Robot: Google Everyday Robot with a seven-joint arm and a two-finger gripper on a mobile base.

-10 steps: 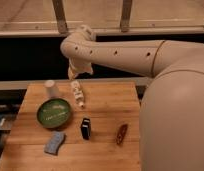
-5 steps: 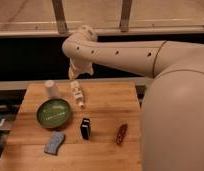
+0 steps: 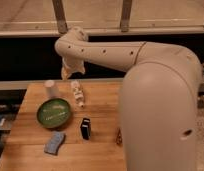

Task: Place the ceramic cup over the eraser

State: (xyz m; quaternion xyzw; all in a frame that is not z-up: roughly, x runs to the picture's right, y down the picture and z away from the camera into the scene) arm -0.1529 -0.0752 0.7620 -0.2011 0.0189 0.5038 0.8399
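camera view: seeing the claw (image 3: 69, 71) hanging off the end of a pale arm (image 3: 107, 52), up over the far edge of the wooden tabletop (image 3: 102, 100), around 12 o'clock from the tabletop's middle. reading its fingers as spread apart, gripping nothing and touching nothing. tracing the arm from the claw's wrist out toward 3 o'clock, into the bulky pale robot body (image 3: 162, 110) covering the right side of the tabletop.

finding the ceramic cup (image 3: 50, 88) standing on the tabletop near the far left corner, at about 7 o'clock from the claw and well below it, apart from everything around it. spotting the eraser (image 3: 85, 128) standing on its own near the tabletop's middle, at about 5 o'clock from the cup and well apart from it, with nothing over it.

noting a green bowl (image 3: 54, 112) lying just at 6 o'clock from the cup and at 10 o'clock from the eraser, near both but touching neither. noting a long white tube (image 3: 77, 93) lying at 12 o'clock from the eraser, between cup and robot body. noting a blue-grey sponge (image 3: 55, 142) lying flat at 8 o'clock from the eraser, toward the near edge. catching a slim reddish-brown object (image 3: 118, 137) at 4 o'clock from the eraser, partly hidden behind the robot body.
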